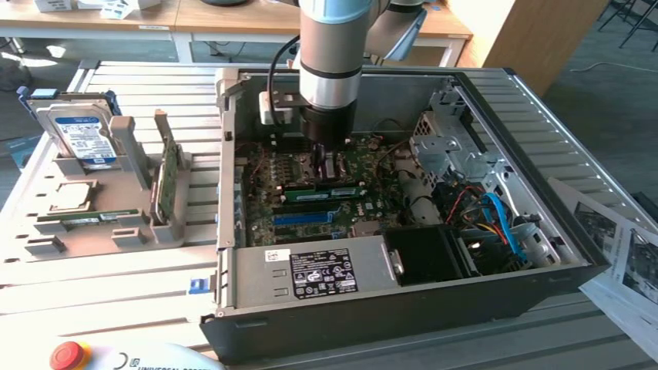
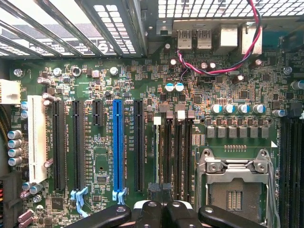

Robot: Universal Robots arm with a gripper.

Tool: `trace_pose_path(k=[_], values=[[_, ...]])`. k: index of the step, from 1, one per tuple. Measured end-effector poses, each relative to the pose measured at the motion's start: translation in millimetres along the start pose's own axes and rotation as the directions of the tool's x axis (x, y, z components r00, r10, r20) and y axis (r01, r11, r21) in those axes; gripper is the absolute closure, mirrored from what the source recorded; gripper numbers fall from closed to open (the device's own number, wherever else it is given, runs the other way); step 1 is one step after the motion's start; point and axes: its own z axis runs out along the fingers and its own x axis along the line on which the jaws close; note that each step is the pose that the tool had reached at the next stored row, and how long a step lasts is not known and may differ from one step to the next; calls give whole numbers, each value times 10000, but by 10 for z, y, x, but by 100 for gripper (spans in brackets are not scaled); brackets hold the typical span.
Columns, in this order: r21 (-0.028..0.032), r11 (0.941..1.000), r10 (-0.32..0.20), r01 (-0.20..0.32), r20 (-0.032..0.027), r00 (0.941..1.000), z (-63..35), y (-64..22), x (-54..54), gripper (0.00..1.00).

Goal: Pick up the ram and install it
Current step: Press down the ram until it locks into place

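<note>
In the exterior view my gripper (image 1: 325, 166) reaches down into the open computer case (image 1: 575, 254), low over the green motherboard (image 1: 381, 208). A long narrow green ram (image 1: 327, 190) lies along the memory slots right under the fingertips. I cannot tell whether they touch. A second ram stick (image 1: 98, 218) lies flat in the grey holder (image 1: 134, 231) outside the case. In the wrist view my gripper (image 2: 160, 194) is shut, its black tips together over the dark memory slots (image 2: 175, 156), with nothing visible between them. The blue slot (image 2: 117, 147) runs beside them.
A broader green card (image 1: 165, 177) stands on edge in the grey holder, with hard drives (image 1: 82, 135) and a processor (image 1: 67, 198). In the case are the power supply (image 1: 319, 274), blue cables (image 1: 498, 220) and a drive cage (image 1: 448, 146). A red stop button (image 1: 67, 354) sits nearby.
</note>
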Motion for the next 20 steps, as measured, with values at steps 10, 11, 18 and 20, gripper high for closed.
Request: trace_pose_path(k=[10, 11, 18, 20], values=[[0, 10000, 1, -1, 1, 10000, -72, -2, 3, 89], [0, 10000, 1, -1, 1, 10000, -87, -3, 4, 89], [0, 10000, 0, 0, 1, 10000, -220, -7, 10, 89], [0, 10000, 0, 0, 0, 10000, -262, -9, 12, 89]])
